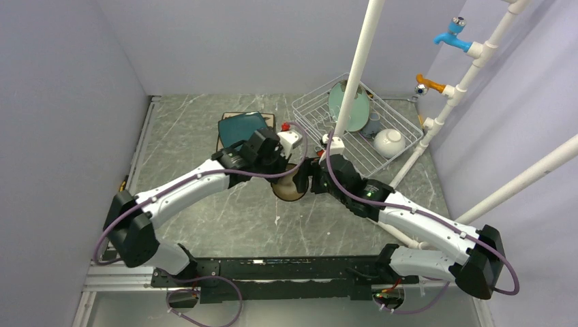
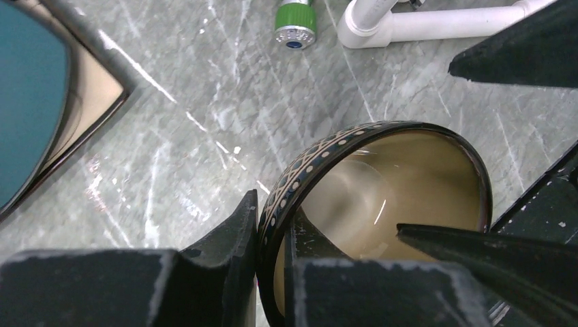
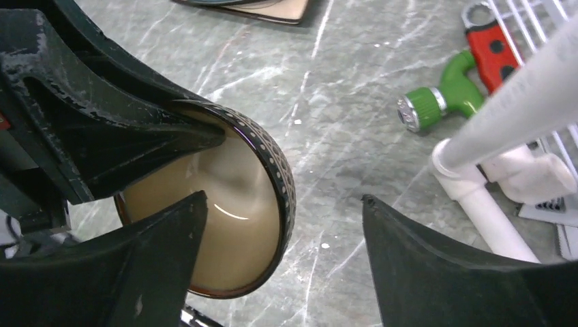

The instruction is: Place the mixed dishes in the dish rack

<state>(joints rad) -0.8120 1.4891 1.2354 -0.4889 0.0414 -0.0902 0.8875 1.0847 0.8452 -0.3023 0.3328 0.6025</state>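
The teal square plate (image 1: 240,128) lies at the left of the counter (image 1: 225,225), over what looks like the cream square plate (image 2: 95,95). Just right of it, the left end effector (image 2: 271,225) is clamped on the rim of the brown glazed bowl (image 2: 382,191), one finger outside and one inside. The bowl is held tilted in the air above mid-counter. The right end effector (image 3: 285,201) faces it with fingers wide apart, the rim between them, unclamped. Further right stands the dish rack (image 1: 402,122), holding the mint-green round plate (image 1: 360,109) upright, the small grey-white mug (image 1: 372,125) and the white bowl (image 1: 388,142).
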